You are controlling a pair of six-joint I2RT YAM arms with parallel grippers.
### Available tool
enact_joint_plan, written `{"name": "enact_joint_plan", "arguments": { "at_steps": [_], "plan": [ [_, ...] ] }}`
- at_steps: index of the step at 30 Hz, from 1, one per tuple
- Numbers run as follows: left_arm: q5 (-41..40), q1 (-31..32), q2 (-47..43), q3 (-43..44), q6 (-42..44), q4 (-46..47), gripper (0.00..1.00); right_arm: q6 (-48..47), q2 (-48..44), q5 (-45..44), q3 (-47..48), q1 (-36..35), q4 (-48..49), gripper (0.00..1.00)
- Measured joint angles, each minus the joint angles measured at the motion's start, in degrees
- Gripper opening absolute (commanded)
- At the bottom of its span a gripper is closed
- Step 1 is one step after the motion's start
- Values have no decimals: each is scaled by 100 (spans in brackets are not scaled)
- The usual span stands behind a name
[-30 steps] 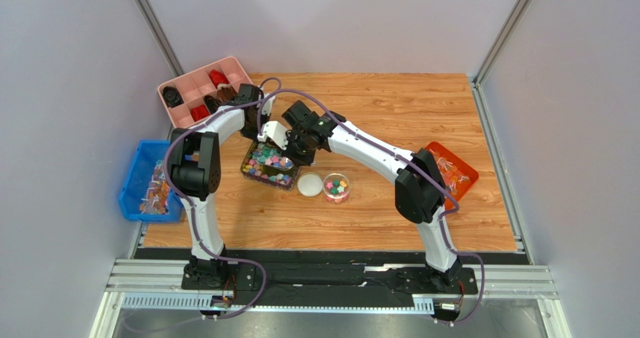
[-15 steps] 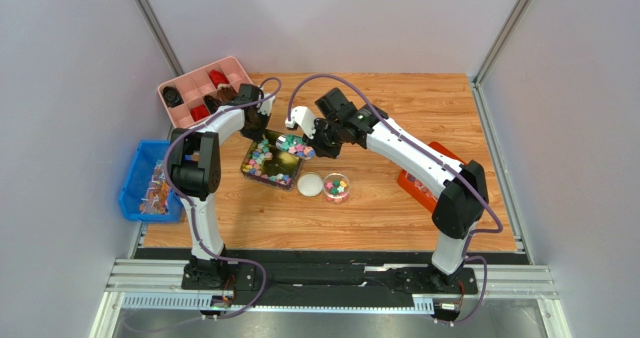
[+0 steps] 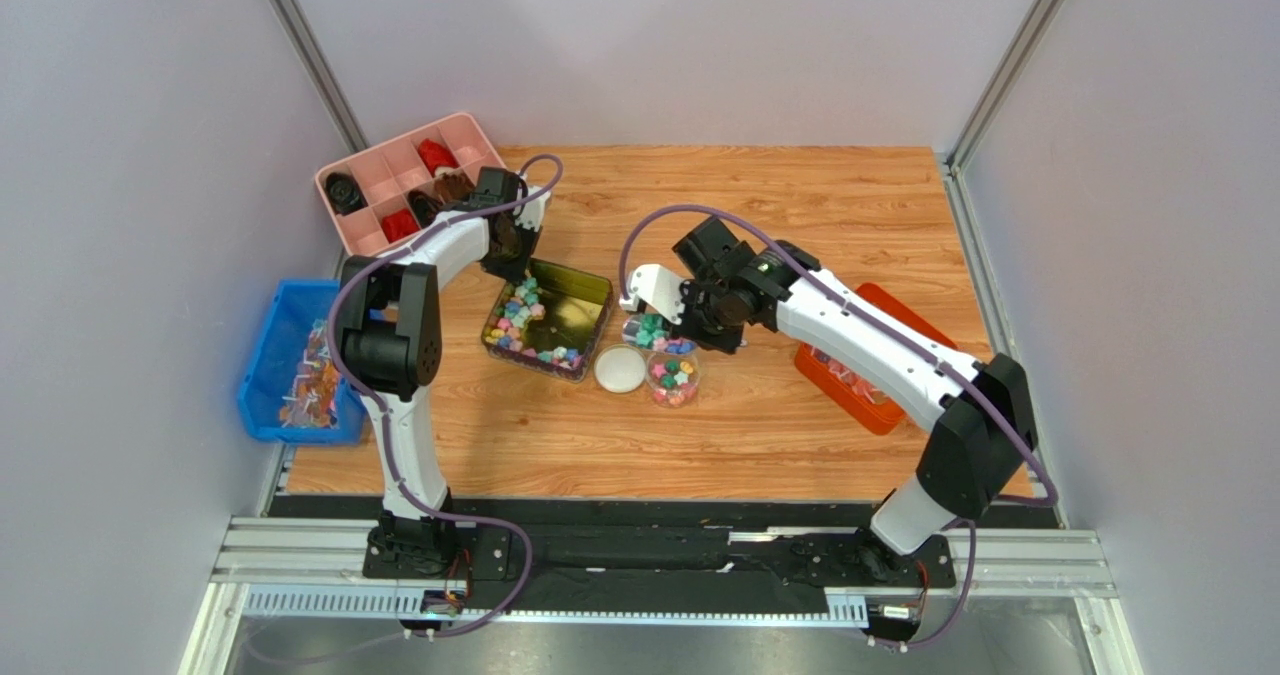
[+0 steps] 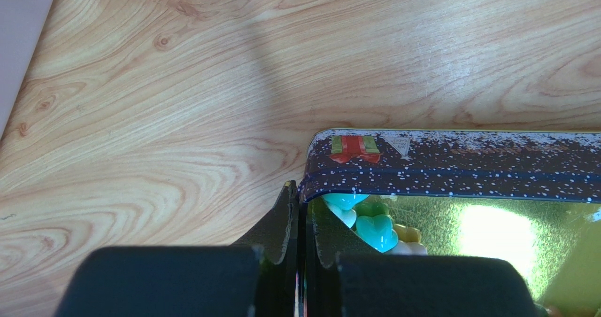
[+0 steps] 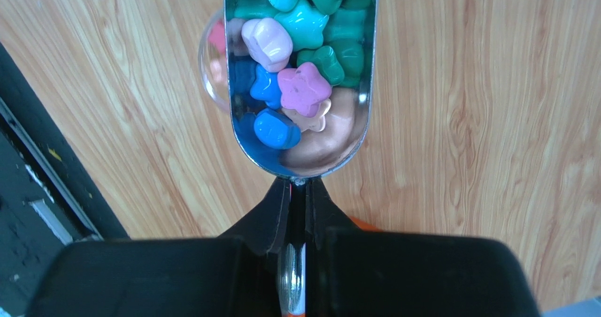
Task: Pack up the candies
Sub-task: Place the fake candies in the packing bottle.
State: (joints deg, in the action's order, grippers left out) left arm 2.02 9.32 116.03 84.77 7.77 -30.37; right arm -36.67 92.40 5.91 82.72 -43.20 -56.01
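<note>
Small pastel candies (image 3: pixel 526 324) lie in an open dark tin (image 3: pixel 579 294) with a gold inside. My left gripper (image 3: pixel 519 260) is shut on the tin's far-left wall; in the left wrist view its jaws (image 4: pixel 300 204) pinch the speckled rim (image 4: pixel 451 163), with candies (image 4: pixel 374 230) just inside. My right gripper (image 3: pixel 679 315) is shut on the handle of a metal scoop (image 3: pixel 648 333) full of candies. It holds the scoop over a small clear jar (image 3: pixel 672 377) that has some candies in it. The right wrist view shows the gripper (image 5: pixel 298 190), the loaded scoop (image 5: pixel 300 70) and the jar's edge (image 5: pixel 210 56) beneath.
A white round lid (image 3: pixel 618 369) lies just left of the jar. A pink compartment tray (image 3: pixel 394 176) with dark red and brown pieces stands at the back left. A blue bin (image 3: pixel 278 360) of wrapped sweets sits off the table's left edge. An orange tray (image 3: pixel 887 354) lies right, partly under my right arm.
My right arm has lifted the loaded scoop out of the tin and carried it right and nearer, over the jar. The left gripper has stayed on the tin wall.
</note>
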Motion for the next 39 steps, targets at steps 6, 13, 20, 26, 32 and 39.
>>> {"name": "enact_joint_plan", "arguments": {
  "at_steps": [6, 13, 20, 26, 32, 39],
  "plan": [
    [0, -4, 0, 0, 0, 0, 0, -260, -492, -378, -326, 37, -501, 0],
    [-4, -4, 0, 0, 0, 0, 0, -415, -540, -837, -428, 35, -966, 0],
    [-4, -13, 0, 0, 0, 0, 0, -525, -466, -1241, -428, -94, -1270, 0],
    [-4, -37, 0, 0, 0, 0, 0, -579, -275, -1513, -428, -317, -1412, 0],
    [-15, -42, 0, 0, 0, 0, 0, -632, -98, -1775, -358, -459, -1497, 0],
    [-20, -44, 0, 0, 0, 0, 0, -675, 55, -2004, -245, -518, -1513, 0]
  ]
}}
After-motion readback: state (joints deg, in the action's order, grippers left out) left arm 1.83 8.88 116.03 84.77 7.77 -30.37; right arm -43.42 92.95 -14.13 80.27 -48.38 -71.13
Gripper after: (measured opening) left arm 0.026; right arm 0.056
